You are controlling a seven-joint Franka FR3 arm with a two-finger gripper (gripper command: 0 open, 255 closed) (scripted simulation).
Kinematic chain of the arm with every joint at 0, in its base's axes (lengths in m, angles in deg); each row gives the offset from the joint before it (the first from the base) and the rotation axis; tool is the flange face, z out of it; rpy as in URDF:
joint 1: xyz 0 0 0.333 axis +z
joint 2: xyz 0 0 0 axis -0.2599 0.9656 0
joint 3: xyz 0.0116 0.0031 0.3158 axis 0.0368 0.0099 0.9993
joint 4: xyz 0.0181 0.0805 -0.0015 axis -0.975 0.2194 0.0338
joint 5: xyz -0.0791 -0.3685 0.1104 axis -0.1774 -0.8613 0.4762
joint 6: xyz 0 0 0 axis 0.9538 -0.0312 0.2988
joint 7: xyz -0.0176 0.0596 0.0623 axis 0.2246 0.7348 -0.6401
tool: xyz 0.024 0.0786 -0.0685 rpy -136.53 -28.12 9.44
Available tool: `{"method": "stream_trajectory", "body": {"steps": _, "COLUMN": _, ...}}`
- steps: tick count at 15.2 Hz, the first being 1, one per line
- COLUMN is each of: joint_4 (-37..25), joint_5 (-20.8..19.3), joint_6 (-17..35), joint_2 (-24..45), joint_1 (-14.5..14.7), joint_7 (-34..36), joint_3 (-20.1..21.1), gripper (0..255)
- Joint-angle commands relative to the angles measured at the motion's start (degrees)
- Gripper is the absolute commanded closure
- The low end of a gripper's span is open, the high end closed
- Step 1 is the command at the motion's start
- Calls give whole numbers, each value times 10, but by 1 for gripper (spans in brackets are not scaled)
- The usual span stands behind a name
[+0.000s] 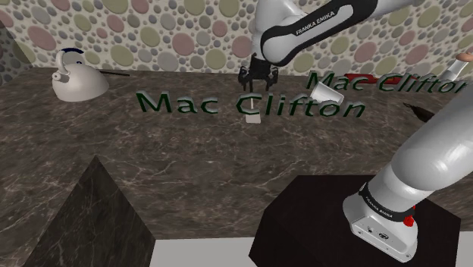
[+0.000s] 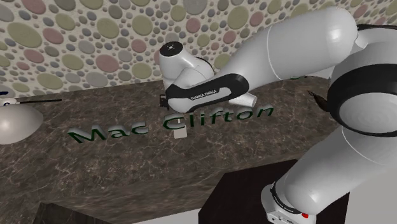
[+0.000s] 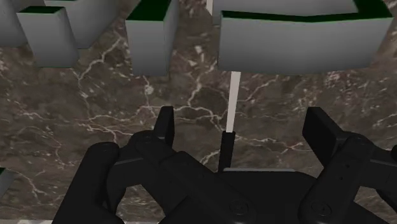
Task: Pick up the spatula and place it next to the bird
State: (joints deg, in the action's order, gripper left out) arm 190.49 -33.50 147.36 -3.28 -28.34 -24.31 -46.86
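The claw point(image 1: 258, 82) hangs over the dark veined surface point(image 1: 151, 152), its fingers wide apart and clamped on nothing. The spatula point(image 3: 233, 95) lies on the surface between them, untouched, at 6 o'clock from the claw in the shoulder view. I judge that grasping, lifting and placing are all left.

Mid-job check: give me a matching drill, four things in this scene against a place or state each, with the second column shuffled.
1. kettle
2. cup
3. spatula
4. end effector

A. open
B. on the counter under the end effector, not gripped
C. shoulder view's far left, near the wall
D. lying on its side

Pairs: 1-C, 2-D, 3-B, 4-A
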Motion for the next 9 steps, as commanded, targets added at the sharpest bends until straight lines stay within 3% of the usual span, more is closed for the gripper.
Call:
{"method": "stream_trajectory", "body": {"steps": 1, "joint_4": -24, "joint_5": -33, "joint_6": 18, "joint_2": 43, "joint_1": -5, "joint_7": 45, "joint_3": -3, "gripper": 0}}
{"method": "stream_trajectory", "body": {"steps": 9, "joint_4": -23, "joint_5": -67, "joint_6": 68, "joint_2": 94, "joint_1": -5, "joint_7": 72, "joint_3": -13, "gripper": 0}}
